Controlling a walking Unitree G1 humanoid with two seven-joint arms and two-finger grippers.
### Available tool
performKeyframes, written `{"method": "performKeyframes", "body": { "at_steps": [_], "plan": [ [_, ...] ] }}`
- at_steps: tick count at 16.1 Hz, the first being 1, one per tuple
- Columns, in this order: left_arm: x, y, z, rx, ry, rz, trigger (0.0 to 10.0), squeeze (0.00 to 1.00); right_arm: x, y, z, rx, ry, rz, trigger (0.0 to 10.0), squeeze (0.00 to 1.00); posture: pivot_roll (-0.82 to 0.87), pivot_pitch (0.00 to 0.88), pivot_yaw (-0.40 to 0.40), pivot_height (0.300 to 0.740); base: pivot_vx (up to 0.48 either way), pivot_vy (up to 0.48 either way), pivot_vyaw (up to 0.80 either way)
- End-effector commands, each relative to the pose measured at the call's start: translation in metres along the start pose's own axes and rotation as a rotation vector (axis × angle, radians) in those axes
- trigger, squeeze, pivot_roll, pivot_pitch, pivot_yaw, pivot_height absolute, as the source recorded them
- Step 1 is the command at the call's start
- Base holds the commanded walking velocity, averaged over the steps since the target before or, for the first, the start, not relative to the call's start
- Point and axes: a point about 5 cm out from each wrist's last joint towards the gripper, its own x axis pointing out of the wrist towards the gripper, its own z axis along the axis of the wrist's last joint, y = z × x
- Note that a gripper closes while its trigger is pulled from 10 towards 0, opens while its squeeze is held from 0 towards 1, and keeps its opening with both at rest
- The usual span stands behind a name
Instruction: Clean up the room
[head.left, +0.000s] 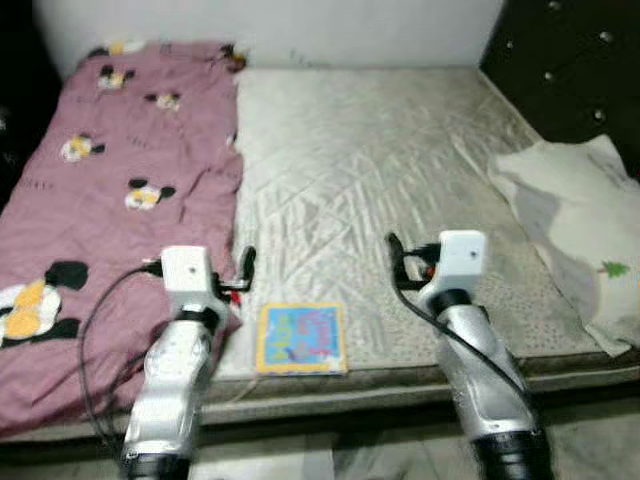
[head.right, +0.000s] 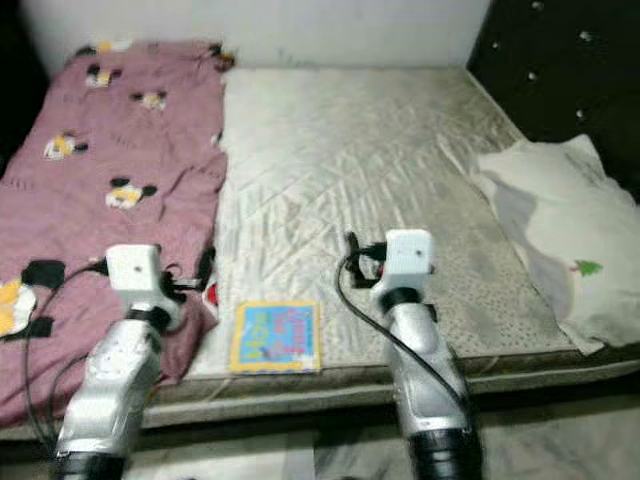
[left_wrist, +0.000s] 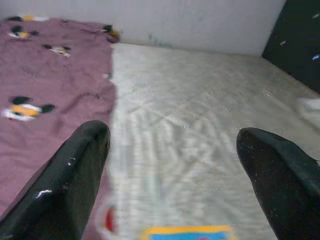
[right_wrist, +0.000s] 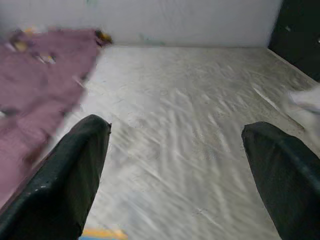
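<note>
A bed with a bare quilted mattress (head.left: 380, 170) stands against a white wall (head.left: 300, 25). A dark tufted headboard (head.left: 575, 70) runs along its right side. Pale floor (head.left: 330, 455) shows below the near edge. The light is even.

Both arms forward, left claw (left_wrist: 170, 165) and right claw (right_wrist: 175, 165) seemingly agape.

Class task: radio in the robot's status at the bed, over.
Left gripper open over the mattress beside the pink blanket. Right gripper open, empty. Colourful book lies between the arms, untouched. White cloth at the far right edge.
</note>
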Motion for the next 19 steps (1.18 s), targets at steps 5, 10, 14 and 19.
{"method": "performKeyframes", "body": {
  "at_steps": [5,10,14,19],
  "plan": [
    [-0.0006,-0.0019,0.001,0.007,-0.005,-0.036,10.0,0.0,0.001,-0.0025,0.0016,0.011,-0.003,-0.017,10.0,0.0,-0.05,0.127,-0.033,0.74,0.0,0.0,-0.28],
    [-0.002,-0.0062,0.0012,-0.014,-0.012,-0.079,10.0,0.0,0.001,-0.0025,0.0012,0.002,-0.004,-0.012,10.0,0.0,-0.05,0.133,-0.033,0.74,0.0,0.0,-0.16],
    [-0.0028,-0.0061,0.0001,-0.016,-0.006,-0.09,10.0,0.0,0.002,-0.002,0.0012,-0.004,-0.003,-0.009,10.0,0.0,-0.05,0.133,-0.033,0.74,0.256,0.0,0.0],
    [-0.0017,-0.0067,0.0005,-0.018,-0.007,-0.097,10.0,0.0,0.0031,-0.0018,0.0016,-0.007,-0.004,-0.013,10.0,0.0,-0.05,0.135,-0.032,0.74,0.283,0.0,0.0]
  ]
}}
